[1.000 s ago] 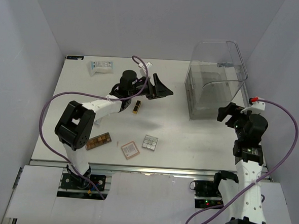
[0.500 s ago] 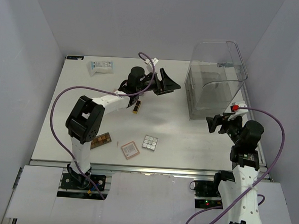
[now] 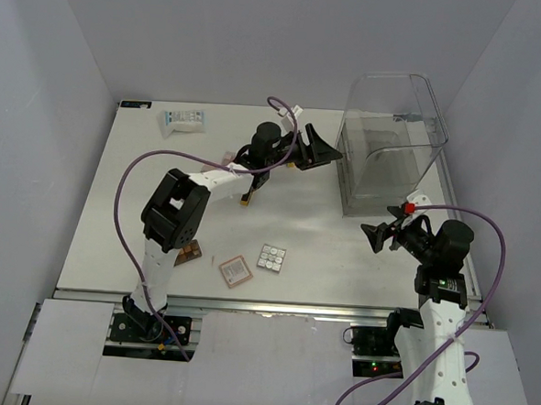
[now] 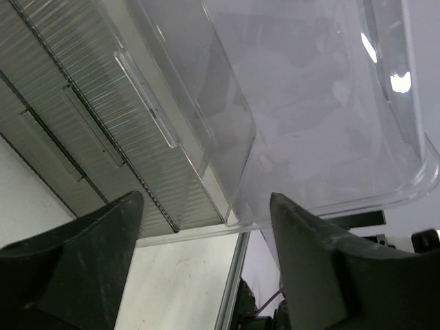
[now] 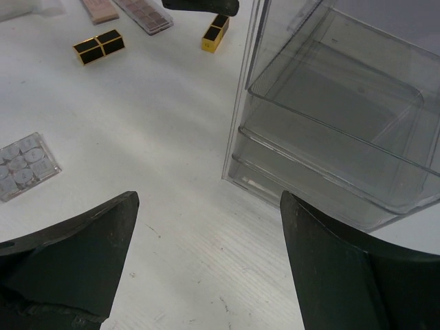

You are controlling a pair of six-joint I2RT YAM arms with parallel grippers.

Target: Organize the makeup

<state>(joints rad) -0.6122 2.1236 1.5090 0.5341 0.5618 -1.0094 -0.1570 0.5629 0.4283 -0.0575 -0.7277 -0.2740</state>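
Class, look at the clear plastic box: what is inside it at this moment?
Through the clear plastic box, its open top compartment holds nothing visible. The drawers beneath look bare, but ribbing and glare hide parts of them.

two arms (image 3: 174, 206), one box (image 3: 393, 150) (three grid palettes (image 3: 271, 258))

White left arm (image 3: 212, 178) and right arm (image 3: 441, 341), black-jointed, each trailing a purple cable (image 3: 124, 189); black wedge fingers (image 5: 75, 254); red tab (image 3: 408, 207) at right wrist.
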